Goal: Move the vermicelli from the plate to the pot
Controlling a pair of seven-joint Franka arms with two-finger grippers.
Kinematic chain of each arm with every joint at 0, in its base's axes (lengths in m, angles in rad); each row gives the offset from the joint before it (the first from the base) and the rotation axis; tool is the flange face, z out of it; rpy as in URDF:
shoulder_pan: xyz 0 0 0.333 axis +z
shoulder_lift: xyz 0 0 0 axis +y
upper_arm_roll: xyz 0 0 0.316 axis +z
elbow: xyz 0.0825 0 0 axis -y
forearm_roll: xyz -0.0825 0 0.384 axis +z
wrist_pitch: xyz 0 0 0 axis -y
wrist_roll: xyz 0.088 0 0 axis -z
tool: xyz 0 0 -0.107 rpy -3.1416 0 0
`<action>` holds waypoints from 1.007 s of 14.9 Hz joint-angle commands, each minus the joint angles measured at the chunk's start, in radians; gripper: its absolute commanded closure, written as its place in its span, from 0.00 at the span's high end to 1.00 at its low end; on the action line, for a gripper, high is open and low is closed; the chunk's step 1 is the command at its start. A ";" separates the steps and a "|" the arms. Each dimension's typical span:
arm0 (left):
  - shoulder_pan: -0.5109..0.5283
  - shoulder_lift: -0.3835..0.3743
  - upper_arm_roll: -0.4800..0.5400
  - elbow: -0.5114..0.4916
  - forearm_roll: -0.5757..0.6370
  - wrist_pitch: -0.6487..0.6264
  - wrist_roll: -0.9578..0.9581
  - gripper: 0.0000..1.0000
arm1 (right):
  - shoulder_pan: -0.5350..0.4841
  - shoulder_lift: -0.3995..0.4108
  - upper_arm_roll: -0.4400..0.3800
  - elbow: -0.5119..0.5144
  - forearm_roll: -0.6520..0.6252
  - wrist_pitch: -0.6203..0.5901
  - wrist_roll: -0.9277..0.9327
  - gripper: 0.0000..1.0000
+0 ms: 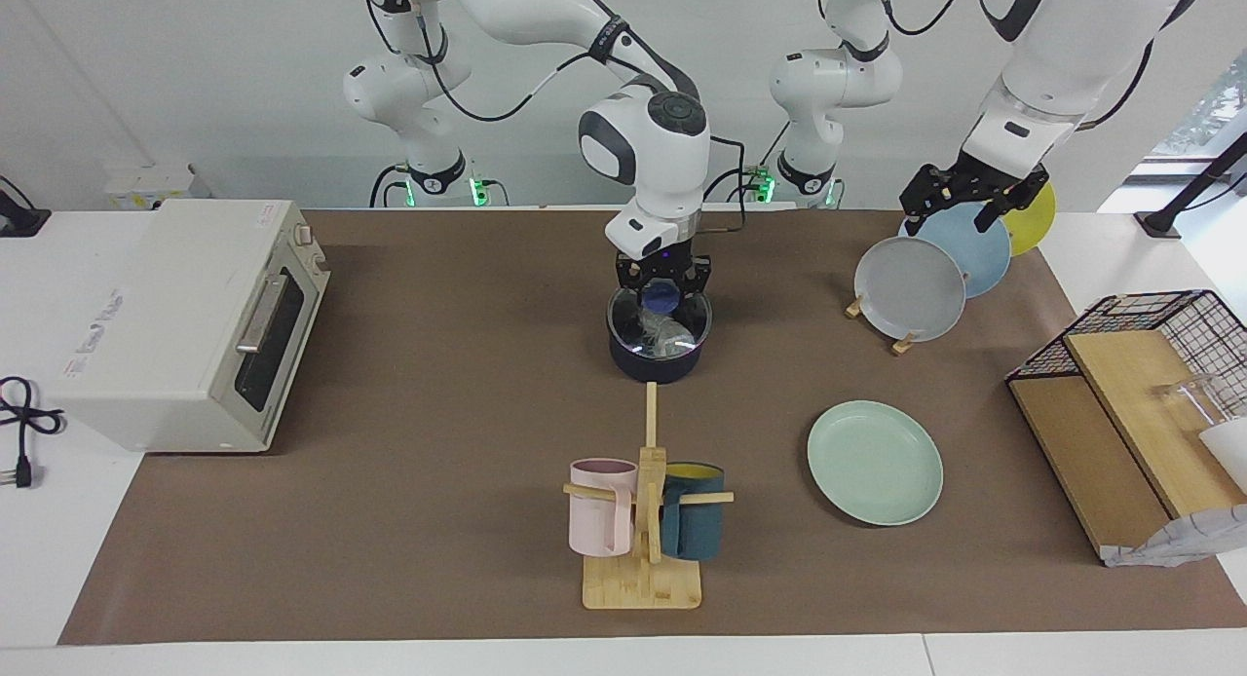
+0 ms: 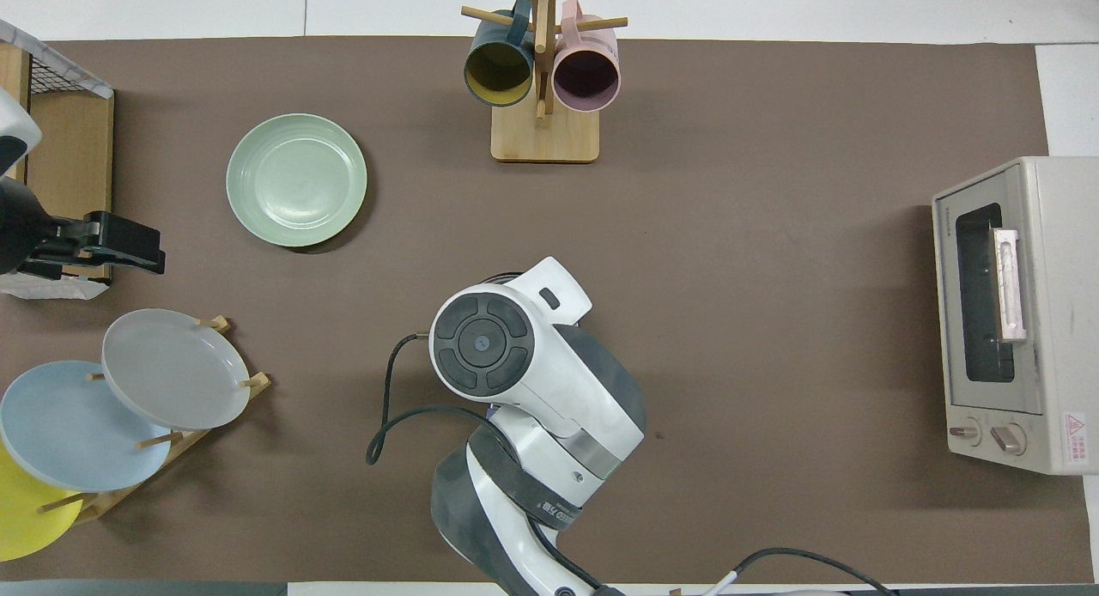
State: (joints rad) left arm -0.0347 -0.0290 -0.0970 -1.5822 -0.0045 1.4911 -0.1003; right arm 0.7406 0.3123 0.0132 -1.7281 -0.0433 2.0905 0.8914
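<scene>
- Right gripper (image 1: 661,284), frame ctr, clenched on glass lid's (image 1: 661,318) blue knob atop pot (image 1: 655,359); vermicelli (image 1: 662,337) inside.
- Left gripper (image 1: 964,204), upper right over plate rack (image 1: 901,343), fingers released, waiting.
- Mint plate (image 1: 875,462) bare.

From overhead, the right arm (image 2: 515,381) is covering the pot (image 1: 659,355) and the vermicelli (image 1: 664,333) entirely — only the facing view is showing them. The yellow plate (image 2: 21,510) is running off the picture's edge, and the wire basket (image 1: 1159,335) is getting cropped too.

Plate (image 2: 296,180) bare — right arm (image 2: 515,381) hides pot.
</scene>
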 commanded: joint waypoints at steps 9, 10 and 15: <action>-0.008 -0.008 0.006 -0.002 0.024 -0.002 -0.002 1.00 | -0.012 -0.016 0.007 -0.054 -0.024 0.045 0.052 1.00; -0.008 -0.008 0.006 -0.002 0.024 -0.002 -0.002 1.00 | -0.012 -0.016 0.007 -0.054 -0.024 0.046 0.052 1.00; -0.008 -0.008 0.006 -0.002 0.024 -0.003 -0.002 1.00 | -0.009 -0.018 0.005 -0.062 -0.039 0.033 0.031 1.00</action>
State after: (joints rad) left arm -0.0347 -0.0290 -0.0970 -1.5822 -0.0045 1.4911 -0.1003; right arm 0.7381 0.3102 0.0122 -1.7684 -0.0536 2.1237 0.9166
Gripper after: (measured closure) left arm 0.000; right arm 0.000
